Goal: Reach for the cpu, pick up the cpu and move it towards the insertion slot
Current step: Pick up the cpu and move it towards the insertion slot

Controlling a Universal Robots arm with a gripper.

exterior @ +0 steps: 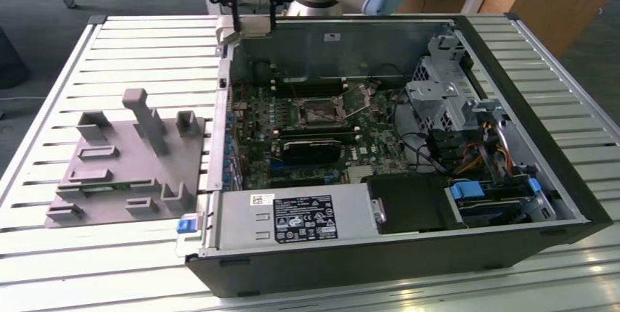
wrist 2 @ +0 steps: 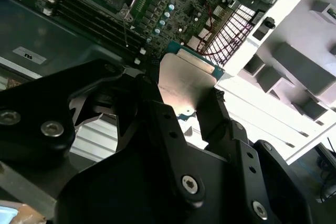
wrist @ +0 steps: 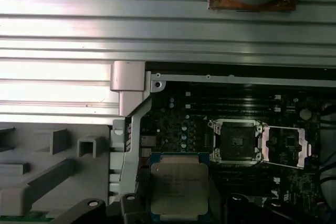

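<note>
I have my claw (wrist 2: 189, 111) closed on the cpu (wrist 2: 185, 85), its two black fingers (wrist 2: 144, 108) pinching opposite edges of the chip so that the silvery top faces the camera in the second wrist view, just above centre of that frame; in the first wrist view the same cpu (wrist: 178, 186) sits at the lower middle of the frame, between my finger parts. In the exterior view my claw (exterior: 247, 0) hangs at the top of the frame, above the upper left corner of the open computer case (exterior: 542, 203), and the insertion slot (exterior: 317, 112) lies near the middle of the frame, well apart from it; the first wrist view shows the slot (wrist: 235, 140) right of centre, with its silvery load plate (wrist: 286, 145) swung open just beside it. My worry is the grip: I hold the chip only by thin edges, so I judge a jolt could let it twist or slip out and drop onto the motherboard (exterior: 290, 120). I also judge that carrying it low could knock it against the case wall, and that arriving tilted or turned would spoil its seating in the slot. Counted: one cpu, one insertion slot, one claw with two fingers, one computer case, one grey fixture (exterior: 126, 159) on the slatted surface (exterior: 145, 43) at the left of the exterior view.
</note>
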